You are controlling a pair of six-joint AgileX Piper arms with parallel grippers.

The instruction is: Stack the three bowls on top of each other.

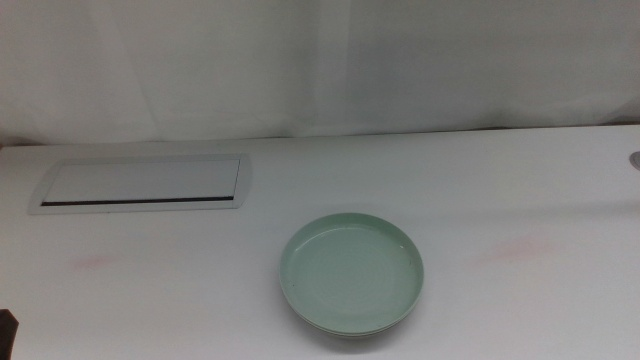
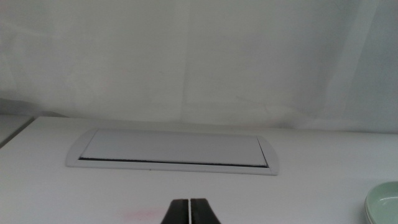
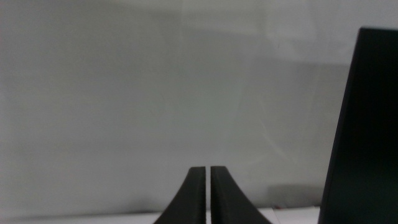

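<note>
The white table (image 1: pixel 520 180) carries a flat white panel (image 1: pixel 142 184) with a dark slot at far left, and the mint green bowl (image 1: pixel 352 272) sits near centre atop a stack whose lower bowls barely show. The left gripper (image 2: pixel 189 211) waits and the right gripper (image 3: pixel 207 196) moves, both with jaws pressed together, holding nothing.

Under the mint green bowl (image 1: pixel 352 270) only thin rim edges show at its lower side; their colours are unclear.
</note>
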